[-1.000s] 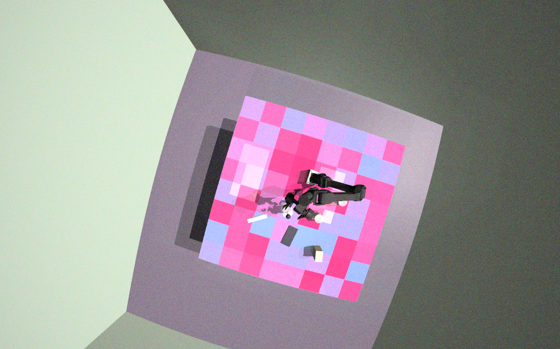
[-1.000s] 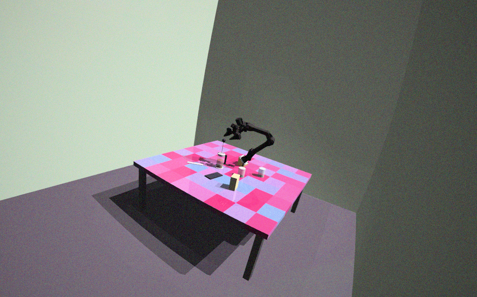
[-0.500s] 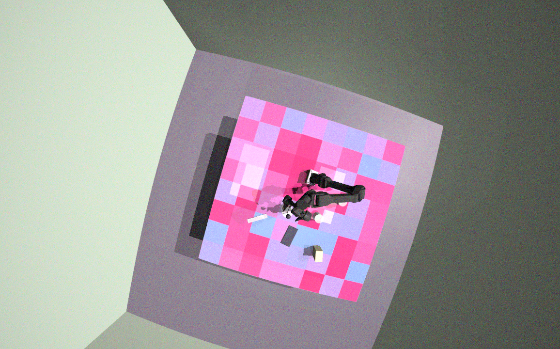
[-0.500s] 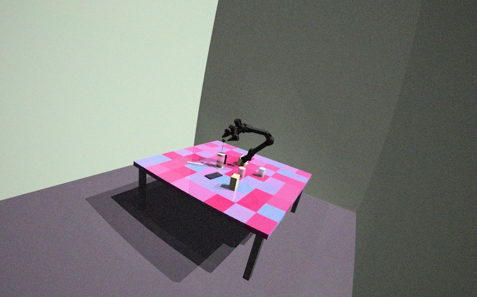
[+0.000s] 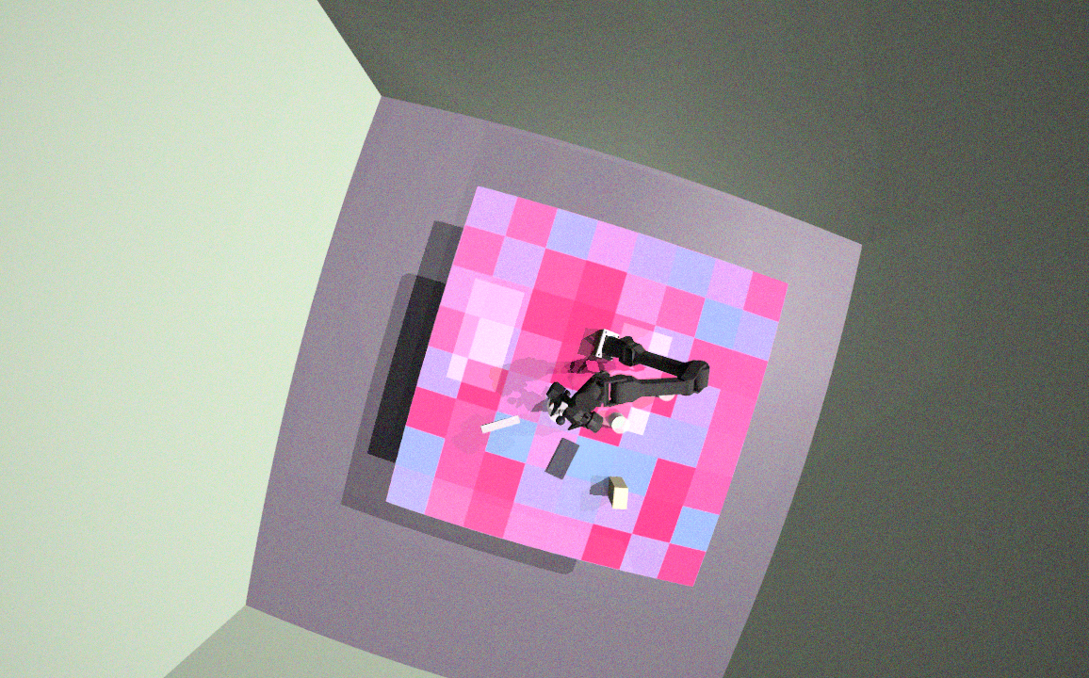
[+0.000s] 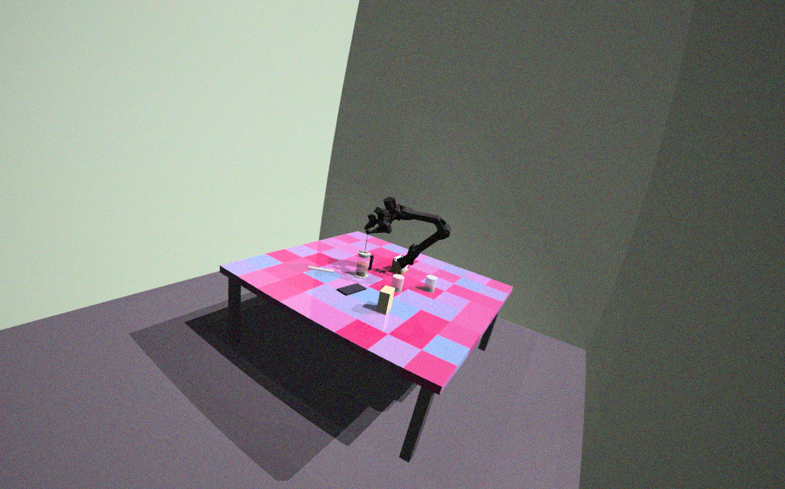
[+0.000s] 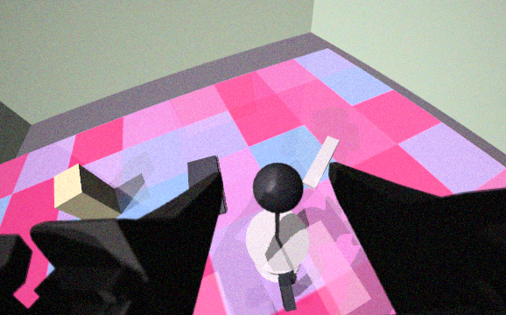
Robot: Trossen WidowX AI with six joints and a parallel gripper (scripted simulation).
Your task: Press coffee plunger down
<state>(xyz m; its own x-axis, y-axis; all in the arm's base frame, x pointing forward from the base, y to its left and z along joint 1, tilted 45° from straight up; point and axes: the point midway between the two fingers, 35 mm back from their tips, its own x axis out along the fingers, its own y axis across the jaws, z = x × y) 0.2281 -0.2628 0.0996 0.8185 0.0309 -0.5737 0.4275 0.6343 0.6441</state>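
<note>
Knob sits right between my fingers, rod pointing straight down.

The plunger knob (image 7: 277, 187) tops a thin upright rod above the coffee press (image 7: 277, 247), which stands on the checkered table (image 7: 450, 153). My gripper (image 7: 274, 174) brackets the knob, jaws partly open with gaps on both sides, holding nothing. The press lies directly below, so the push should run down the rod.

From the top, the gripper (image 5: 560, 411) hides the press's plunger knob.
</note>
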